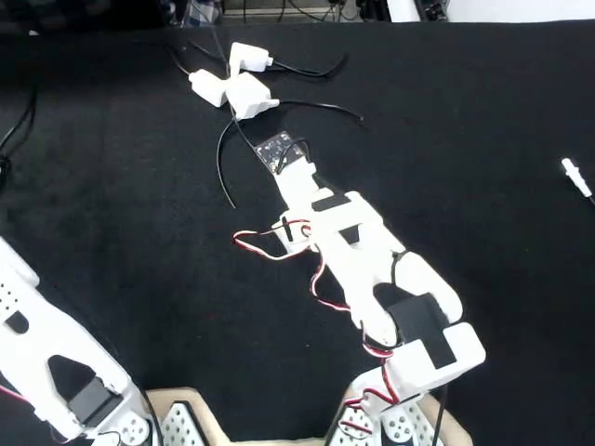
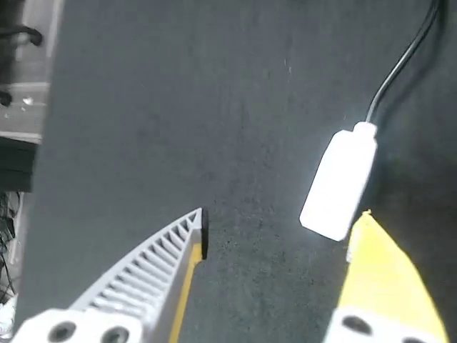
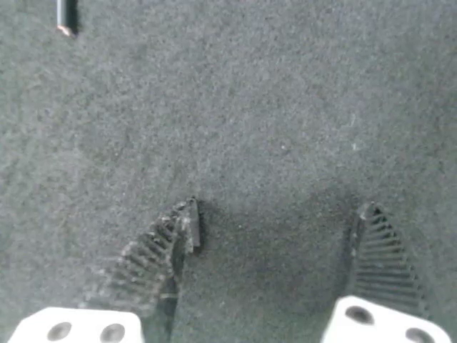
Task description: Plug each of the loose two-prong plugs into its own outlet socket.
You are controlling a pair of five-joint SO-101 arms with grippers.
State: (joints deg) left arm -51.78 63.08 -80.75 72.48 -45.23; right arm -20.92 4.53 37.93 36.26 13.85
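Black cloth (image 1: 483,102) across the whole table, with a strip of room clutter past its edge in the left wrist view. Landmark for everything below: the cluster of white blocks (image 1: 237,84) (three of them, cabled in black, presumably the sockets, though impossible to tell socket from plug here).

Well left of the cluster and nearer the bases, the left arm (image 1: 46,330), folded back and running off the frame edge. Left gripper (image 2: 282,216): hangs spread wide well above the cloth, holding nothing. Down ahead of its tips, on the side of the yellow-taped finger (image 2: 378,271), a loose white plug (image 2: 339,182). Lies flat, black cable (image 2: 403,61) trailing from its far end. Probably held open like this so as to straddle the plug body before closing; not yet gripped.

Just right of the cluster and a little nearer the bases, the right arm (image 1: 363,251), stretched out long. Right gripper (image 3: 278,218): likewise parted and empty, over bare cloth, with a cut cable end (image 3: 66,18) off beyond its tips. Likely placed there to be on hand at the sockets.

Far right of the cluster, by the frame edge, another small white plug (image 1: 576,177), well apart from both arms.
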